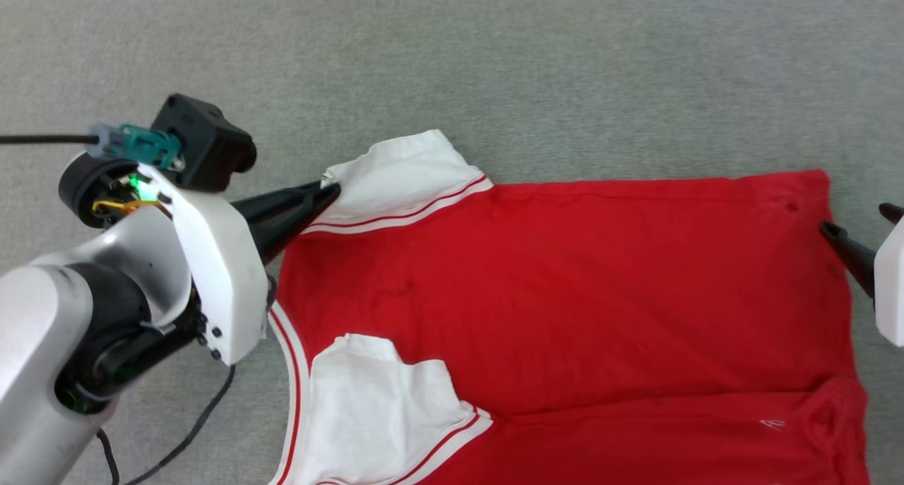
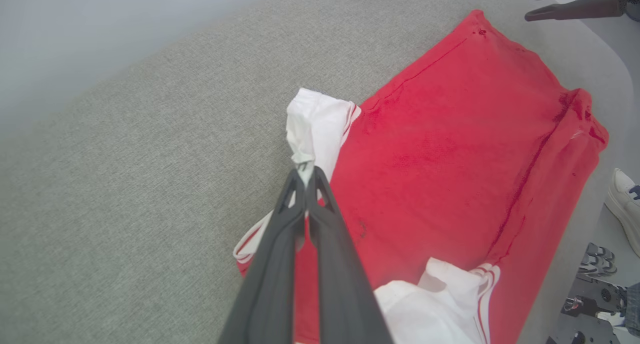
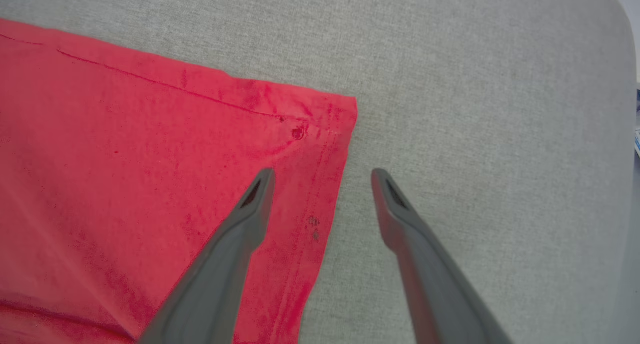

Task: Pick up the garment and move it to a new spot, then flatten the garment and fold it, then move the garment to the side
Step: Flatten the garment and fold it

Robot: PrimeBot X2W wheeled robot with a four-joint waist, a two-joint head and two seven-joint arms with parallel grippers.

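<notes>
Clamping garment (image 1: 565, 280) sleeve (image 1: 406, 178).
I have left gripper (image 2: 305, 176) clenched on the white sleeve; right gripper (image 3: 324, 173) released, fingers (image 3: 240, 234) straddling the hem (image 3: 336, 148) over the grey surface (image 3: 475, 83).

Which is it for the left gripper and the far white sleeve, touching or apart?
Touching. The left wrist view shows the left gripper shut on the white sleeve of the garment, with cloth bunched between its tips.

Garment (image 1: 565, 294) past head view's bottom edge, right gripper (image 1: 853, 217) past its right.
</notes>
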